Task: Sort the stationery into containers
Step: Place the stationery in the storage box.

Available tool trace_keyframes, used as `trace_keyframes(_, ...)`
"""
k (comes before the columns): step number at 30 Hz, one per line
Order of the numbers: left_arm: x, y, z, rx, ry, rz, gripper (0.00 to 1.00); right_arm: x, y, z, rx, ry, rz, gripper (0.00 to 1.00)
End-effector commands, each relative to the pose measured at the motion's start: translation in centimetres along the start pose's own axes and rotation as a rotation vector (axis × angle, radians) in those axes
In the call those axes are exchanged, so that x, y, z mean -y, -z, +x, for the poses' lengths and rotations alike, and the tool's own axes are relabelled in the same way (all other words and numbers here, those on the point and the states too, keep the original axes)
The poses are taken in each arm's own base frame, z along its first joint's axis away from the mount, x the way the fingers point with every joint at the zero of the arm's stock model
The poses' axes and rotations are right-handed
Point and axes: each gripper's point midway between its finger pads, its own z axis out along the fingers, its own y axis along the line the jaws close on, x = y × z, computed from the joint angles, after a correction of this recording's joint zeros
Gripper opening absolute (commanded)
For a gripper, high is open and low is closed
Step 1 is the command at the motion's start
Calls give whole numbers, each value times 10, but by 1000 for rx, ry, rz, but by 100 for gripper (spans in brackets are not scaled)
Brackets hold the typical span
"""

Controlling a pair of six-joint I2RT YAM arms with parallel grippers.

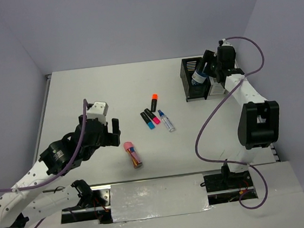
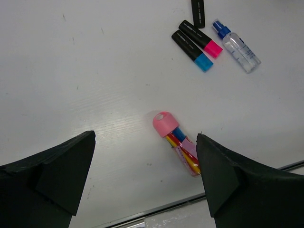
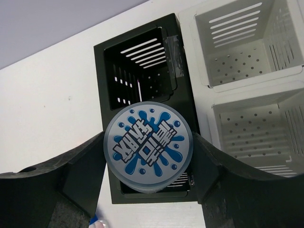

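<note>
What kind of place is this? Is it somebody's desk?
Probably a robot test bench, not a real desk: two robot arms bolted to a white table, plain walls around, markers laid out near organizer boxes.

The bench (image 1: 101,92) is plain white and the walls (image 1: 131,18) are pale lilac-grey. All 3 markers have black bodies: the orange-tipped marker (image 1: 154,102), the pink-tipped marker (image 2: 200,39) and the blue-tipped marker (image 2: 192,51). The spray bottle is clear with a blue cap. The tube (image 2: 178,142) is clear with a pink cap, and yellow, red and blue show inside it. The bottle in the right gripper (image 3: 148,152) has a silver-grey face with a blue splash pattern and white lettering. The black box (image 3: 185,109) has rows of slots. The white box (image 3: 237,85) has slots and a dotted floor. The left gripper (image 2: 145,140) and the right gripper (image 3: 148,140) are black, and the cables (image 1: 196,142) are purple.
</note>
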Motion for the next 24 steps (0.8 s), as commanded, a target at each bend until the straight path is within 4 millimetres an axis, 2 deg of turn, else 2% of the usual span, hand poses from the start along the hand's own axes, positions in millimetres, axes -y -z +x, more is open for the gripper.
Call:
trace_keyframes(1,2,5,-9,36,-3,28,99,-16,2,-22,95,60,-63,0)
trace_keyframes(6,5,7,-10,43,0,54,99,-16,2,-15,99,135,-39,2)
trace_keyframes(7,5,7,-9,42,-1,56,99,-26,2,-10,93,157,-50,3)
trace_keyframes(10,7,8,-10,44,0,68,99,-29,2,-8,100,194,-29,7)
trace_keyframes(15,9,9,-10,49,-1,89,99,-27,2,-5,109,209,-9,17)
trace_keyframes(17,10,9,-10,49,-2,93,99,-29,3,-4,113,216,-11,26)
trace_keyframes(18,10,9,-10,48,-2,92,99,-29,3,-1,112,219,-9,27)
trace_keyframes(19,10,9,-10,49,-1,94,99,-31,6,-2,117,223,-13,33)
trace_keyframes(20,10,9,-10,47,1,90,99,-34,7,-1,119,228,-15,49)
trace_keyframes(21,9,8,-9,45,1,87,99,-32,8,0,119,230,-5,59)
trace_keyframes(22,9,8,-9,42,2,85,99,-33,9,0,123,232,-4,73)
trace_keyframes(23,9,7,-9,40,6,81,99,-36,12,-2,131,233,-7,92)
trace_keyframes(24,8,6,-8,35,8,75,99,-39,14,-4,138,235,-10,94)
